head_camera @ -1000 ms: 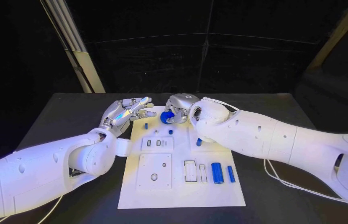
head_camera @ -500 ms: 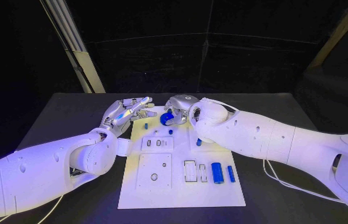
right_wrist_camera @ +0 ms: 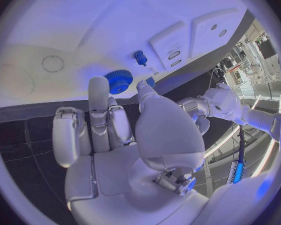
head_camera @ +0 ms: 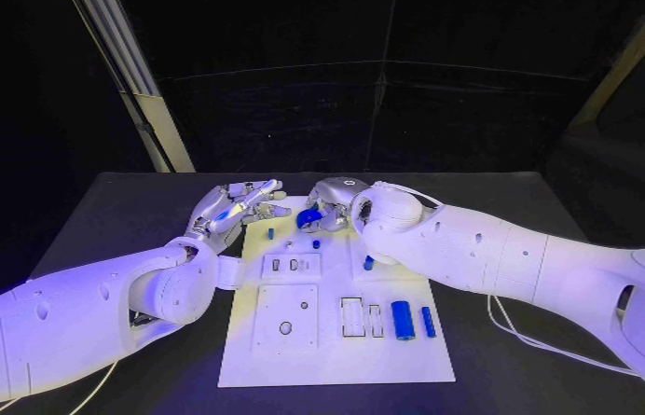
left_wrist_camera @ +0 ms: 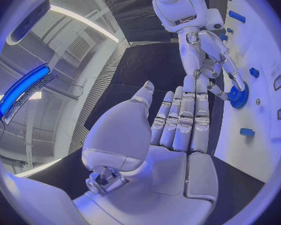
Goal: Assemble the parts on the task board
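1. A blue gear (head_camera: 310, 217) is sitting at the far end of the white task board (head_camera: 336, 354), between the 2 hands; its toothed rim is showing in the right wrist view (right_wrist_camera: 118, 81) and in the left wrist view (left_wrist_camera: 238, 95).
2. The right hand (head_camera: 339, 200) is reaching over that far end, its fingers (right_wrist_camera: 98, 96) stretching toward the gear with a fingertip at the gear's rim and the thumb alongside; whether it is actually pinching the gear, I cannot tell.
3. The left hand (head_camera: 237, 203) is hovering just beside the board's far left corner, fingers (left_wrist_camera: 184, 120) lying straight and pressed together, holding nothing.
4. A small blue peg (right_wrist_camera: 140, 58) is standing in the board near the gear.
5. 2 blue cylinders (head_camera: 402, 320) are lying side by side on the board's near right part.
6. The board is resting on the black table (head_camera: 108, 219).
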`<state>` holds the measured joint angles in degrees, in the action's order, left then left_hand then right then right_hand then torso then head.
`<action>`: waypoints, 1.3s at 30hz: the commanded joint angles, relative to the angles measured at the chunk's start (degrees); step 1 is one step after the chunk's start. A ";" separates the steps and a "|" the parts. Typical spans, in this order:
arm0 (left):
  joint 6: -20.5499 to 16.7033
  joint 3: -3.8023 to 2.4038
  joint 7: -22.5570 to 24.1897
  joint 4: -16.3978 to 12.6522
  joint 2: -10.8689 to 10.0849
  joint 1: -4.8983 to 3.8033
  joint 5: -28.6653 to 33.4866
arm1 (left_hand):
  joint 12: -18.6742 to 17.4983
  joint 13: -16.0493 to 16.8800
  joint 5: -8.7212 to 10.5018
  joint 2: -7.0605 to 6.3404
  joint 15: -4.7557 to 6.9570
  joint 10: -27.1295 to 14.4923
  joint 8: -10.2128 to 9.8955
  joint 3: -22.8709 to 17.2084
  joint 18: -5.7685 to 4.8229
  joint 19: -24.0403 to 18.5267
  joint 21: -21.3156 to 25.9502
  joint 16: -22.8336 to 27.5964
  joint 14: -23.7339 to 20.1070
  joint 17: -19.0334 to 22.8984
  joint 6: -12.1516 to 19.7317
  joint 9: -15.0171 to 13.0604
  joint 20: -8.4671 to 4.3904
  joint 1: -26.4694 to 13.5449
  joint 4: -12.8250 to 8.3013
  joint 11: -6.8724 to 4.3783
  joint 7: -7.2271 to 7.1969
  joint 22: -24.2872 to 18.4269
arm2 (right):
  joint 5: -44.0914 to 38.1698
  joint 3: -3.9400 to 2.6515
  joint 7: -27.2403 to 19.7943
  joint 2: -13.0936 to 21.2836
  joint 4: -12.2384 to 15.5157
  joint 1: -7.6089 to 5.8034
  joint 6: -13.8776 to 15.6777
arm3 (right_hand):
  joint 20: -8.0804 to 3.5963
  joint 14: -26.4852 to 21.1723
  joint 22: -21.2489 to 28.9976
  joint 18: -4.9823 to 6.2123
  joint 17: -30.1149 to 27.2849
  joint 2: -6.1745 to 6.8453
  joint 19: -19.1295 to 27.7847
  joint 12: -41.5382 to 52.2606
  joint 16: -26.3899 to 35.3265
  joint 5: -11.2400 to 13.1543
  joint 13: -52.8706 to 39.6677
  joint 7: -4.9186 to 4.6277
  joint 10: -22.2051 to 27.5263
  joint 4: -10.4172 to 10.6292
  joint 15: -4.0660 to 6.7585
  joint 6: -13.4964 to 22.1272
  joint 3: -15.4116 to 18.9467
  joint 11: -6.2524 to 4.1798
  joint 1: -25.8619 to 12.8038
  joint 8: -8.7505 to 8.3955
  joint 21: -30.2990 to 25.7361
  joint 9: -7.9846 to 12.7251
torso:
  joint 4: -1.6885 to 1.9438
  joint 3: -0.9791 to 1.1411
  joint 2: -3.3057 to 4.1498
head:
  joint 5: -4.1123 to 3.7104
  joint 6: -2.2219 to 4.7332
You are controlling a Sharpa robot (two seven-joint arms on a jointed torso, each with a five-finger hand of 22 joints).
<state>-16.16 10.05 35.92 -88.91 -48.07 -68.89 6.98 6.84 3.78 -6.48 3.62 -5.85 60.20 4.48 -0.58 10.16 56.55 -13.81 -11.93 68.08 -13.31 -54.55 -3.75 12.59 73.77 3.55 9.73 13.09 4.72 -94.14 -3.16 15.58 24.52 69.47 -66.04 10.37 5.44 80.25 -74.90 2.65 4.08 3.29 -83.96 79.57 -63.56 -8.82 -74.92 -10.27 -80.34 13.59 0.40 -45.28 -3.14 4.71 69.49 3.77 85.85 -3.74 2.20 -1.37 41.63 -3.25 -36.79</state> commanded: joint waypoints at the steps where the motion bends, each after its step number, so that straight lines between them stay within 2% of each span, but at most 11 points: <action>1: 0.85 -0.04 0.06 -0.06 0.04 -0.08 -0.20 | -0.36 -0.05 0.08 0.54 -0.30 -0.41 -0.33 -0.01 0.37 0.35 0.38 0.19 -0.19 -0.08 0.45 0.04 0.03 -0.16 -0.44 -0.16 -0.04 -0.06 | 1.25 -0.02 -0.62 0.94 0.86 -0.07 4.73 | 0.53 0.01 -4.09 -0.35 -0.05 -0.81 -0.71 0.10 -0.38 -0.90 -2.09 0.19 -0.41 0.22 -0.23 -2.62 0.21 0.15 0.29 0.15 0.17 -0.23 | -0.02 0.03 0.00 | 0.04 0.07; 6: 0.83 -0.04 0.07 -0.04 -0.15 -0.08 -0.20 | -0.36 -0.05 0.08 0.54 -0.30 -0.41 -0.33 -0.01 0.37 0.35 0.38 0.19 -0.19 -0.08 0.45 0.04 0.03 -0.16 -0.44 -0.16 -0.04 -0.06 | 5.84 -0.04 -6.10 4.84 3.76 0.03 13.21 | 0.35 -0.11 -3.97 -0.32 -0.10 -1.87 -0.64 0.01 -0.31 -2.53 -2.04 0.43 -0.37 -1.91 -0.02 -4.50 -0.17 -0.11 4.18 0.32 0.11 -0.33 | -0.30 0.15 -0.11 | 0.20 0.34; 9: 0.80 -0.04 0.09 -0.06 -0.33 -0.08 -0.20 | -0.36 -0.05 0.08 0.54 -0.30 -0.41 -0.33 -0.01 0.37 0.35 0.38 0.19 -0.19 -0.08 0.45 0.04 0.03 -0.16 -0.44 -0.16 -0.04 -0.06 | 11.39 -0.03 -11.66 8.92 6.11 0.05 15.35 | 0.28 -0.26 -3.78 -0.29 -0.17 -1.77 -0.52 -0.44 -0.06 -1.99 -1.63 0.49 0.03 -3.86 0.05 -4.76 -0.55 -0.19 6.81 0.22 0.01 -0.27 | -0.46 0.14 -0.17 | 0.15 0.38; 10: 0.80 -0.04 0.09 -0.06 -0.33 -0.08 -0.20 | -0.36 -0.05 0.08 0.54 -0.30 -0.41 -0.33 -0.01 0.37 0.35 0.38 0.19 -0.19 -0.08 0.45 0.04 0.03 -0.16 -0.44 -0.16 -0.04 -0.06 | 11.39 -0.03 -11.66 8.92 6.11 0.05 15.35 | 0.28 -0.27 -3.74 -0.28 -0.17 -1.75 -0.50 -0.49 -0.04 -2.01 -1.58 0.49 0.08 -4.01 0.05 -4.77 -0.58 -0.20 6.99 0.21 -0.01 -0.26 | -0.48 0.15 -0.18 | 0.15 0.39; 11: 0.79 -0.04 0.10 -0.08 -0.43 -0.07 -0.20 | -0.36 -0.05 0.08 0.54 -0.30 -0.41 -0.33 -0.01 0.37 0.35 0.38 0.19 -0.19 -0.08 0.45 0.04 0.03 -0.16 -0.44 -0.16 -0.04 -0.06 | 15.74 -0.02 -14.26 11.86 7.32 0.04 14.48 | 0.27 -0.40 -3.43 -0.22 -0.22 -1.46 -0.32 -0.91 0.17 -2.20 -1.14 0.49 0.47 -4.84 0.05 -4.78 -0.63 -0.21 7.97 0.15 -0.15 -0.23 | -0.68 0.20 -0.23 | 0.23 0.47; 15: 0.73 -0.03 0.09 -0.04 -0.52 -0.07 -0.20 | -0.38 -0.06 0.08 0.55 -0.30 -0.44 -0.34 0.00 0.37 0.35 0.40 0.21 -0.19 -0.10 0.47 0.04 0.03 -0.16 -0.47 -0.16 -0.04 -0.08 | 23.25 0.00 -18.01 17.05 8.25 0.02 11.93 | 0.27 -0.70 -2.52 -0.04 -0.30 -0.91 0.20 -2.17 0.79 -2.94 0.19 0.46 1.64 -6.48 0.06 -4.64 -0.73 -0.20 9.80 0.04 -0.57 -0.18 | -1.09 0.37 -0.36 | 0.28 0.63; 18: 0.74 -0.03 0.09 0.03 -0.47 -0.07 -0.20 | -0.38 -0.06 0.08 0.55 -0.30 -0.44 -0.34 0.00 0.37 0.35 0.40 0.21 -0.19 -0.10 0.47 0.04 0.03 -0.16 -0.47 -0.16 -0.04 -0.08 | 26.11 0.01 -20.36 20.25 8.16 0.01 9.81 | 0.27 -0.71 -2.44 -0.02 -0.30 -0.61 0.26 -2.44 1.03 -3.34 0.45 0.46 1.84 -7.13 0.06 -4.61 -0.66 -0.21 10.39 0.04 -0.63 -0.18 | -1.42 0.54 -0.41 | 0.03 0.83; 22: 0.81 -0.01 0.08 0.21 -0.28 -0.05 -0.20 | -0.38 -0.06 0.08 0.55 -0.30 -0.44 -0.34 0.00 0.37 0.35 0.41 0.22 -0.20 -0.11 0.47 0.04 0.03 -0.16 -0.47 -0.16 -0.04 -0.08 | 27.76 0.03 -22.44 23.11 7.49 0.01 7.65 | 0.25 -0.67 -2.38 -0.01 -0.28 -0.24 0.30 -2.68 1.24 -3.55 0.69 0.48 2.02 -7.74 0.08 -4.61 -0.52 -0.23 10.91 0.06 -0.68 -0.18 | -1.59 0.78 -0.37 | -0.18 0.95; 28: 0.91 0.09 0.05 0.55 0.05 0.02 -0.20 | -0.39 -0.06 0.07 0.57 -0.30 -0.44 -0.35 -0.02 0.37 0.36 0.43 0.24 -0.20 -0.13 0.48 0.04 0.04 -0.14 -0.51 -0.16 -0.05 -0.10 | 28.57 0.05 -23.83 25.26 5.94 0.03 5.62 | 0.24 -0.62 -2.45 -0.02 -0.27 0.10 0.27 -2.74 1.37 -3.80 0.73 0.50 2.03 -8.13 0.09 -4.60 -0.32 -0.25 11.16 0.06 -0.66 -0.18 | -1.32 0.71 -0.28 | -0.56 0.97; 35: 0.97 0.32 0.03 0.87 0.22 0.16 -0.20 | -0.39 -0.05 0.06 0.61 -0.30 -0.45 -0.35 -0.05 0.38 0.36 0.45 0.27 -0.21 -0.15 0.48 0.04 0.04 -0.09 -0.56 -0.17 -0.06 -0.11 | 28.43 0.08 -24.74 24.84 2.92 0.36 4.13 | 0.23 -0.59 -2.46 -0.03 -0.26 0.24 0.26 -2.78 1.41 -3.90 0.77 0.52 2.06 -8.29 0.10 -4.58 -0.24 -0.27 11.26 0.06 -0.66 -0.18 | -1.50 0.74 -0.19 | -0.74 0.96; 39: 0.97 0.41 -0.03 0.97 0.30 0.21 -0.20 | -0.39 -0.05 0.06 0.61 -0.30 -0.45 -0.35 -0.05 0.38 0.36 0.45 0.27 -0.21 -0.15 0.48 0.04 0.04 -0.09 -0.56 -0.17 -0.06 -0.11 | 28.23 0.09 -24.96 24.58 1.99 0.75 3.60 | 0.23 -0.58 -2.49 -0.03 -0.26 0.26 0.25 -2.69 1.41 -3.91 0.66 0.53 1.97 -8.32 0.11 -4.58 -0.23 -0.27 11.28 0.06 -0.65 -0.18 | -1.31 0.59 -0.24 | -0.83 0.71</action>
<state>-16.01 10.47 35.79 -87.94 -47.87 -68.65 6.98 6.84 3.78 -6.48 3.62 -5.85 59.99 4.48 -0.58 10.15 56.55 -13.58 -11.93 68.08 -13.42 -54.55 -3.75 12.59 73.77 3.22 9.53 13.09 4.68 -66.52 -3.06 -7.62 49.20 71.74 -65.26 15.89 5.43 79.83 -74.90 2.64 3.85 3.29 -83.96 76.98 -62.37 -12.36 -74.20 -9.68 -78.60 5.60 0.41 -49.73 -3.35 4.40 80.23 3.77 85.46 -3.96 0.75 -0.65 41.38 -4.01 -35.95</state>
